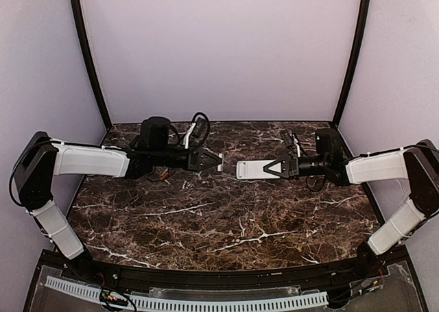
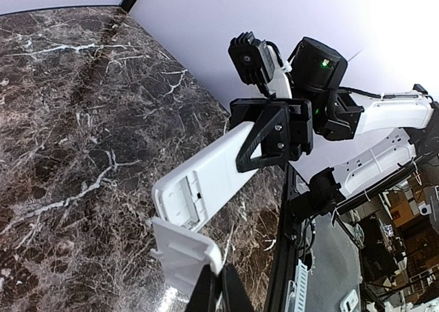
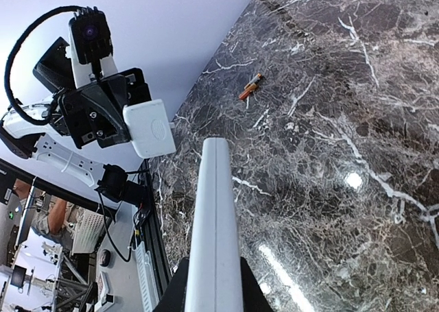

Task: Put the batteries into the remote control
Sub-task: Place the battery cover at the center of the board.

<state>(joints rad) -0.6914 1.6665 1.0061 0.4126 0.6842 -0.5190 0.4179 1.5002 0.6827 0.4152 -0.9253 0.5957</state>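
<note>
Bearing a faint, illegible embossed oval, the cover (image 3: pixel 151 128) faces the remote control (image 3: pixel 214 216).

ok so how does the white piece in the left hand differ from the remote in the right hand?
The white piece is small and squarish; the remote is long and slim. The piece is a flat panel; the remote shows an open recess at its free end. The left hand holds the piece, the right hand the remote. Both are white.
</note>
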